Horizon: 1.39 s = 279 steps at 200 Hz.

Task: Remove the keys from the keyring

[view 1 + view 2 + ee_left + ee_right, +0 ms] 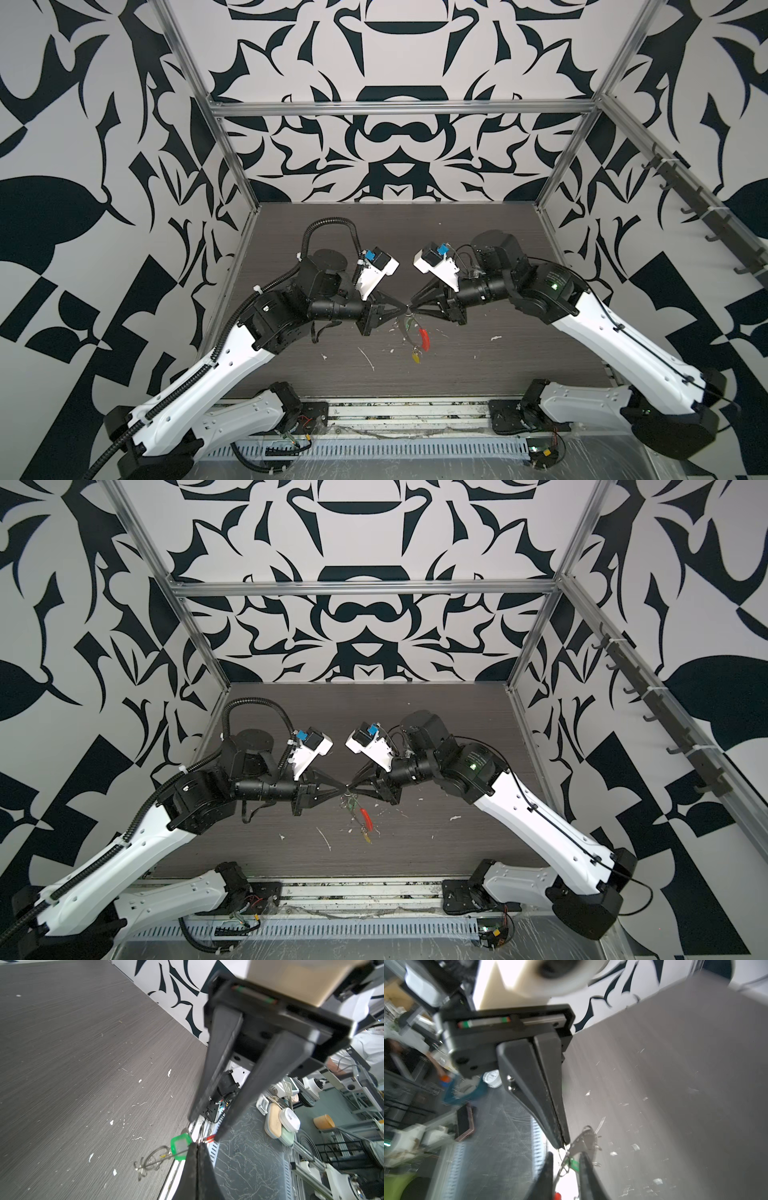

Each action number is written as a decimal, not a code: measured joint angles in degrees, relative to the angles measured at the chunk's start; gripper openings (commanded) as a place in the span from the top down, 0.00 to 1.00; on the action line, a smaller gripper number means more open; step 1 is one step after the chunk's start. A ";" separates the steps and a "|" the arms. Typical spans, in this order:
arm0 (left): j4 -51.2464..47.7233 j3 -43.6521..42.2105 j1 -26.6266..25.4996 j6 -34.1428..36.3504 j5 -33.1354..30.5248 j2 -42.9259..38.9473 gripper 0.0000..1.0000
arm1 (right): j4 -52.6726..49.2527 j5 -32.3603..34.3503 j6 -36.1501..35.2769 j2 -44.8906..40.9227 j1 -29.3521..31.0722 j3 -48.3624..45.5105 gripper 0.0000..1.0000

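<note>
Left hand (402,308), mid-table and well apart from the left wall, is pinched together on the keyring (423,336) wire. The keyring hangs from the tips toward the near edge of the table (332,232). The green key (180,1148) is just beside the tips and the yellow key (415,356) is lowest; I cannot tell whether it touches the table. Right hand (411,306) meets the left tip to tip, fingers (587,1178) apart with the wire between them. Bare table lies behind both hands; white flecks (367,360) dot the front.
</note>
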 measured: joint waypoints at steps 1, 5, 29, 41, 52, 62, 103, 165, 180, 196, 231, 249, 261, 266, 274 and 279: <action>0.00 0.00 0.00 -0.09 -0.13 -0.04 1.00 | 0.22 0.07 0.04 -0.20 0.00 -0.13 0.59; 0.00 0.00 0.00 -0.28 -0.50 -0.13 1.00 | 1.05 0.57 0.20 -0.83 0.00 -0.59 0.58; 0.52 -0.26 0.00 -1.92 -2.89 -1.11 1.00 | 6.05 3.21 2.32 -5.92 0.00 -4.46 0.53; 0.94 -0.55 0.00 -2.86 -4.04 -1.53 1.00 | 8.11 4.22 3.21 -8.24 0.00 -6.49 0.52; 1.36 -0.72 0.00 -3.69 -5.27 -1.84 1.00 | 10.25 4.92 3.85 -10.03 0.00 -8.57 0.52; 2.08 -1.27 0.00 -4.39 -6.36 -2.29 1.00 | 12.17 5.38 4.42 -11.21 0.00 -10.73 0.52; 3.87 -2.58 0.00 -6.64 -9.81 -3.76 1.00 | 19.69 6.08 6.75 -12.02 0.09 -20.26 0.47; 5.62 -3.13 0.00 -7.91 -12.35 -3.82 1.00 | 26.14 9.92 8.07 -12.55 0.74 -25.11 0.47; 5.81 -3.41 0.00 -8.13 -12.74 -3.85 1.00 | 27.30 10.29 8.15 -12.46 1.01 -25.11 0.48; 6.05 -3.45 0.00 -8.33 -12.92 -3.85 1.00 | 28.30 10.62 8.24 -12.35 1.29 -25.44 0.50; 6.60 -3.48 0.00 -8.79 -13.60 -3.89 1.00 | 28.92 11.02 8.48 -10.54 1.81 -25.62 0.55; 6.95 -3.52 0.00 -8.96 -13.77 -3.93 1.00 | 29.00 11.17 8.68 -9.84 2.03 -25.66 0.57; 7.06 -3.58 0.00 -9.05 -13.77 -3.98 1.00 | 29.09 11.45 8.70 -9.55 2.29 -25.64 0.59; 7.19 -3.61 0.00 -9.11 -13.77 -4.00 1.00 | 29.14 11.56 8.70 -9.44 2.38 -25.64 0.59; 7.32 -3.65 0.00 -9.18 -13.77 -4.02 1.00 | 29.14 11.78 8.66 -9.29 2.62 -25.66 0.61; 7.34 -3.69 0.00 -9.20 -13.77 -4.04 1.00 | 29.16 12.09 8.61 -9.18 2.71 -25.64 0.62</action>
